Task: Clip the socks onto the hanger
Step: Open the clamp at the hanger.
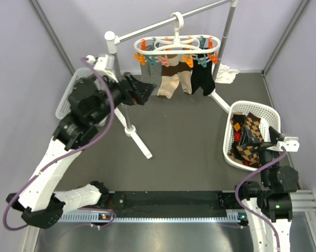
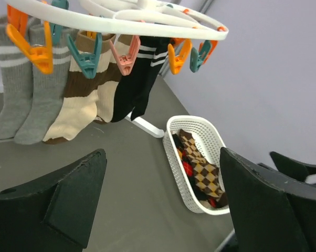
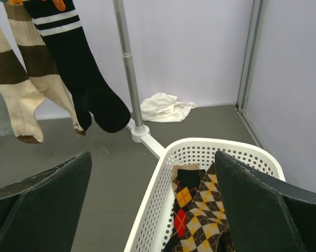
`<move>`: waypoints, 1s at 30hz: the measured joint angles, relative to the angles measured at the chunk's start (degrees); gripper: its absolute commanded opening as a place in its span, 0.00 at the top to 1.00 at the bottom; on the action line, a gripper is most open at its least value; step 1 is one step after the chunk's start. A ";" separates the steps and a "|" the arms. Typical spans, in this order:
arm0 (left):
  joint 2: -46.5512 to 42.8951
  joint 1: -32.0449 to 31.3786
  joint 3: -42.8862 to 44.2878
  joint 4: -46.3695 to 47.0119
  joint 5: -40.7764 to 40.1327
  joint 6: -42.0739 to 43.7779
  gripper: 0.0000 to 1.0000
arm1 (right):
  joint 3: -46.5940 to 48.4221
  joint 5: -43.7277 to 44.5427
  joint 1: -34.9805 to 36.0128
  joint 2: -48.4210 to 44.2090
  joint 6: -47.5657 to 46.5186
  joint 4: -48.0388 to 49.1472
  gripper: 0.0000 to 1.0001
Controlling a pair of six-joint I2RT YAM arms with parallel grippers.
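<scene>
Lying in the basket point(image 3: 221, 144) by the tabletop's point(image 1: 184, 142) right edge, the socks point(image 3: 200, 215) sit just under the right gripper point(image 3: 153, 173) — wide open, empty — while the left gripper point(image 2: 163, 157), open too, is far off.

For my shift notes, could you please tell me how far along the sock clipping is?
Done: white-striped grey socks, brown-and-cream striped socks and black socks hang clipped on the white plastic oval hanger. In hand: nothing; the left hand open near the hanger, the right hand open above the white perforated basket. To do: brown, orange and red argyle socks lie in that basket.
</scene>
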 measured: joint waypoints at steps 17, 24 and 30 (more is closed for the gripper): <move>9.20 -6.03 -1.81 14.34 -27.91 10.32 0.30 | -0.02 -0.02 0.42 0.00 0.00 -0.02 0.01; 13.09 -6.08 -3.91 19.65 -31.93 12.52 0.35 | -0.15 -0.07 1.09 0.00 0.02 0.00 0.01; 13.11 -6.08 -5.90 25.11 -33.83 12.85 0.35 | -0.37 -0.33 1.77 0.00 0.02 -0.24 0.01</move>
